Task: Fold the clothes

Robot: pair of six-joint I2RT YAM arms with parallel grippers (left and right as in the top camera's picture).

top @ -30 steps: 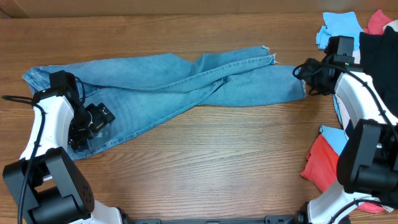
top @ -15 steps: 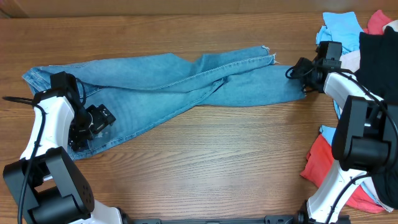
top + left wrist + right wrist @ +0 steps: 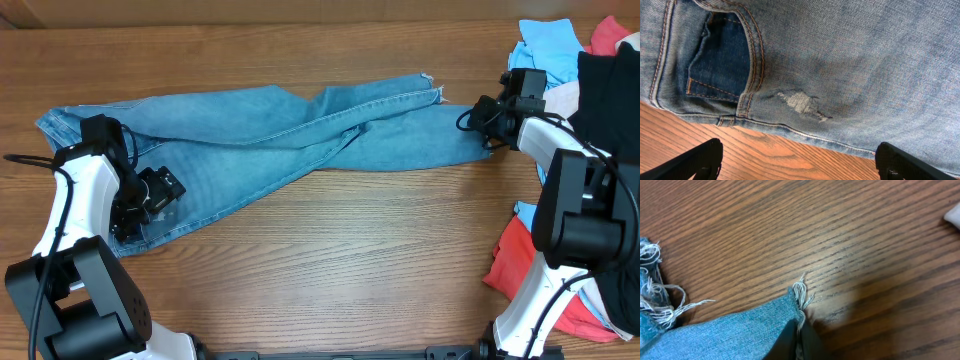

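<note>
Right pincer clamped on hem of one jeans, left pincer wide open, empty

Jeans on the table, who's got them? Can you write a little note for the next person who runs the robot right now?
Left end effector: open wide, hovering over the pocket end of the jeans, holding nothing.
Right end effector: shut on the frayed hem corner of one leg, at the right side of the table.
Jeans: spread across the table, legs overlapping, waist at the left.
Done: hem corner pinched. No fold made yet.
To do: probably grip the waist end, then fold.
Other clothes are piled at the right edge and not part of this.
</note>
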